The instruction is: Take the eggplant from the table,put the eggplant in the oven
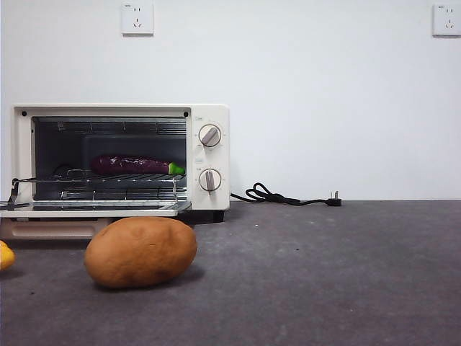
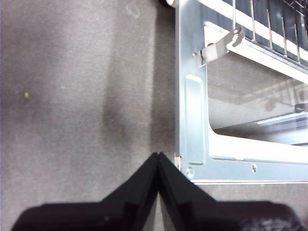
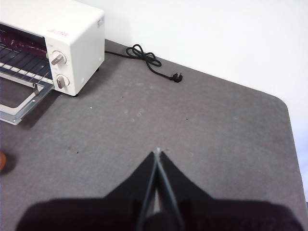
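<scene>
A dark grey, mottled bench (image 1: 338, 274) runs back to a plain white wall (image 1: 324, 94) with two sockets (image 1: 137, 19) high up. The left fingers (image 2: 158, 155) are pressed together and hold nothing; they hang over bare bench just beside the edge of the oven's dropped door (image 2: 192, 120). The right fingers (image 3: 158, 153) are likewise closed tip to tip and empty, over open bench well to the right of the oven (image 3: 72, 33). Neither arm shows in the front view. The oven stands at the far left of the bench, its door folded down flat, two round knobs (image 1: 209, 135) on its right panel. Inside, the eggplant (image 1: 133, 165) lies lengthwise on the wire rack (image 1: 108, 177), its green stem end pointing right toward the knobs. In front of the open door, nearer the camera, a brown potato (image 1: 140, 252) rests on the bench. A yellow object (image 1: 6, 255) is cut off at the left edge. A black power cord (image 1: 284, 196) with its plug lies loose on the bench to the right of the oven, against the wall.
</scene>
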Action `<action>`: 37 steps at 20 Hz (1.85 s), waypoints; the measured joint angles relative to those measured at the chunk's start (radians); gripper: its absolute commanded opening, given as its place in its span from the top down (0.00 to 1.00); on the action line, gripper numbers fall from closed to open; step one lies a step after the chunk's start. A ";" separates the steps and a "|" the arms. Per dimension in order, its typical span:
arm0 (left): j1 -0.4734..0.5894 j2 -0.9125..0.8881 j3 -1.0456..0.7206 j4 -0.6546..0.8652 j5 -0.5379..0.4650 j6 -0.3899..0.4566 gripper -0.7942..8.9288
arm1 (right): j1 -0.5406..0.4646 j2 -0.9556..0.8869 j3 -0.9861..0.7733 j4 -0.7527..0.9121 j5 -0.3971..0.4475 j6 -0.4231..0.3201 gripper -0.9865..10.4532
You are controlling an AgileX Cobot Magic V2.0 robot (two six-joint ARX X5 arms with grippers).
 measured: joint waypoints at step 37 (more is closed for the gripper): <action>-0.113 0.100 0.185 0.241 0.299 -0.143 0.92 | 0.000 0.006 0.000 0.000 -0.004 0.035 0.92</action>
